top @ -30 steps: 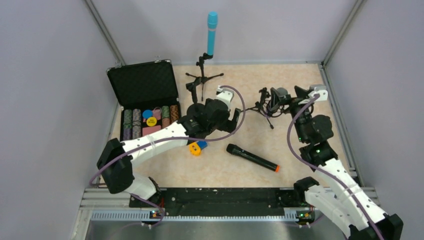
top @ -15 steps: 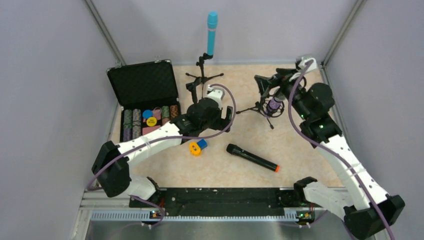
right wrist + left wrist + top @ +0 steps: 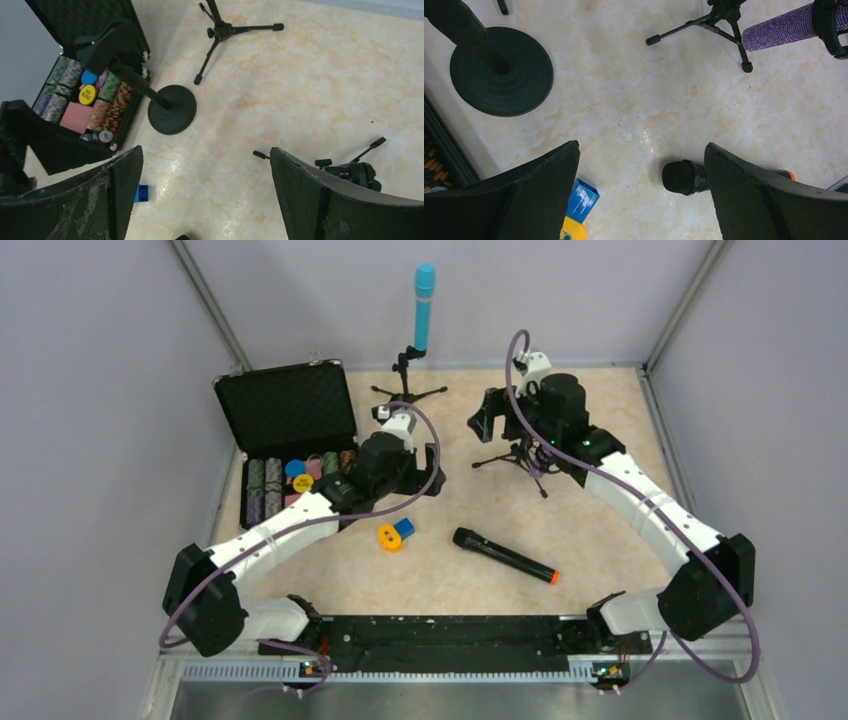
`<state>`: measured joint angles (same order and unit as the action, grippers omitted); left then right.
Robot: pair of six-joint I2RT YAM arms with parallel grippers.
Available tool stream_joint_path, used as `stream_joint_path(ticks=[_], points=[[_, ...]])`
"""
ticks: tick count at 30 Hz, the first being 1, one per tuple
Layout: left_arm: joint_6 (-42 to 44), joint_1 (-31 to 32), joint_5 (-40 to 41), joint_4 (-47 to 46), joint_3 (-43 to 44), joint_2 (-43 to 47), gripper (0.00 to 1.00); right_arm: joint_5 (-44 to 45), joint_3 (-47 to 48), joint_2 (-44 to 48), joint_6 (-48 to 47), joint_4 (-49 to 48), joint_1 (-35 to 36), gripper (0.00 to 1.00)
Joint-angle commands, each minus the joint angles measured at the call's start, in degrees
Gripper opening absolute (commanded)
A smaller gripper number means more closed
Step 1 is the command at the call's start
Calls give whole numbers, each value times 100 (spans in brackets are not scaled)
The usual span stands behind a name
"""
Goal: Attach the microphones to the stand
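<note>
Black with an orange end, the unmounted microphone (image 3: 503, 555) lies flat on the desk (image 3: 450, 588) toward its near edge, so the left end effector (image 3: 641, 150) and right end effector (image 3: 205, 150) hang wide and empty, free to carry it to the round-base stand (image 3: 171, 116).

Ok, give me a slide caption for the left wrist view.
Left gripper, jaws open, looking down at the black microphone; purple microphone clipped at upper right.
</note>
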<state>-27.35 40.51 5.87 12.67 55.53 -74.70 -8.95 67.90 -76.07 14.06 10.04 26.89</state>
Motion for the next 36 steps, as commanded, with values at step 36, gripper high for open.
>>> stream_joint_path(ticks=[36], points=[[50, -104, -17, -17, -77, 51, 99, 1665, 664, -840, -164, 2274, -420, 97]])
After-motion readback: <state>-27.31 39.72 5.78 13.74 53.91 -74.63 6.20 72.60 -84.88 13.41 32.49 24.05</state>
